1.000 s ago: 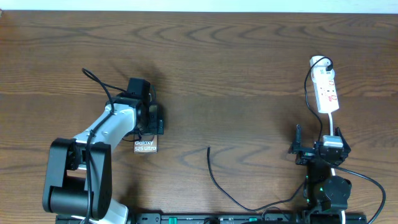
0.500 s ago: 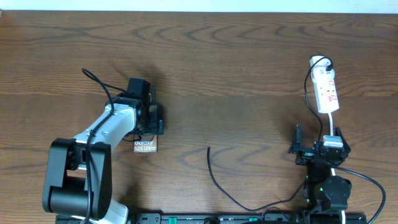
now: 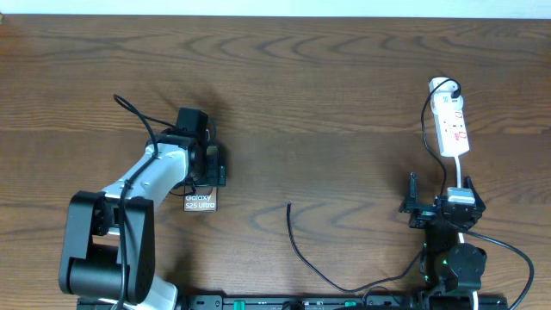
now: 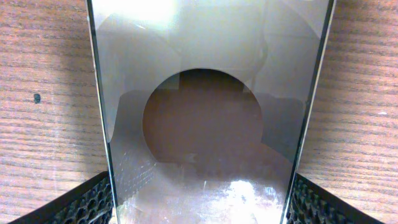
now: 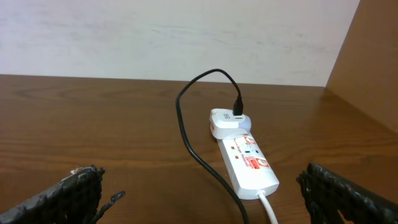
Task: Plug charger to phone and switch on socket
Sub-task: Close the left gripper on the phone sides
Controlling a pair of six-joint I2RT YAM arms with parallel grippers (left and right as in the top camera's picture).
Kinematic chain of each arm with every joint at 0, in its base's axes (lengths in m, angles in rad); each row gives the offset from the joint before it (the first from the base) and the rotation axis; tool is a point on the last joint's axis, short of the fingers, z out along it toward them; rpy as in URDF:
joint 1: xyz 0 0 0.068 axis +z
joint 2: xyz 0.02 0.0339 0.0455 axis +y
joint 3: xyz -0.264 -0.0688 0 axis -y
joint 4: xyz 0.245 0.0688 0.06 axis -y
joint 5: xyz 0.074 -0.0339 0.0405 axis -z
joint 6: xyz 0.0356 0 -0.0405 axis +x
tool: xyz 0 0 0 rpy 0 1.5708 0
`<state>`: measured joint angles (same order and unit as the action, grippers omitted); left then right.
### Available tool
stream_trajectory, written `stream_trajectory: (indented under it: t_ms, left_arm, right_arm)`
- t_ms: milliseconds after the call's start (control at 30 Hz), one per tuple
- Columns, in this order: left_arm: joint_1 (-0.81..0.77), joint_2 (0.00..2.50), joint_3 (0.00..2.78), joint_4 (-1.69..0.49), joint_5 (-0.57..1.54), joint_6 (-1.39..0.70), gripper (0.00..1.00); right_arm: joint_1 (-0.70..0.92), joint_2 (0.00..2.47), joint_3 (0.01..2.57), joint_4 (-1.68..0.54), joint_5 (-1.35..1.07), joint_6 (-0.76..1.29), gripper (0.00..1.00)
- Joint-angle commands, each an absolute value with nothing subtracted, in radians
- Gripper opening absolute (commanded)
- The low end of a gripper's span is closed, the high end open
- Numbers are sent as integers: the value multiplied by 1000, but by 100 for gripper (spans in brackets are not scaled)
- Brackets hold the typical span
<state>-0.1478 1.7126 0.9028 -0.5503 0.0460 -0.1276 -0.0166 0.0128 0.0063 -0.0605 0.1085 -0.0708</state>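
Left hand (image 4: pixel 199 200): fingers flank the phone (image 3: pixel 200 203) at its long edges; gripping or only bracketing it, cannot tell.
Right hand (image 5: pixel 205 196): spread wide, empty.
Phone: flat on the bench (image 3: pixel 344 86), left of centre.
Charger (image 3: pixel 297 245): tip loose mid-frame, well apart from the phone.
Socket (image 3: pixel 452 127): upper right, untouched.
Change: the phone's lettered end sits slightly further left than a second ago; arms otherwise unmoved.
Meaning: phone probably being squared up; plugging not begun.

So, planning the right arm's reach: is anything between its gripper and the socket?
Only cables: the charger lead runs down the socket's left side, and the socket's white cord trails toward the right gripper. Nothing else visible.
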Motion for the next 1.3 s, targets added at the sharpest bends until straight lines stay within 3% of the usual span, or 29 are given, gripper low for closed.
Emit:
stream_trajectory:
  t_ms: [0, 700, 867, 1033, 1267]
  left_arm:
    - [-150, 1734, 885, -563, 44, -130, 84]
    - [-150, 1734, 885, -563, 44, -130, 70]
    - [-150, 1734, 886, -563, 44, -129, 49]
    - [-150, 1734, 886, -563, 44, -129, 8]
    - [-150, 1734, 889, -563, 43, -129, 7]
  right_arm:
    - [-19, 11, 6, -65, 110, -84, 99]
    - [-19, 11, 6, -65, 110, -84, 99]
    - [-19, 11, 6, -65, 110, -84, 99]
    - [-19, 11, 6, -64, 110, -84, 99]
    - [-19, 11, 6, -64, 110, -84, 99]
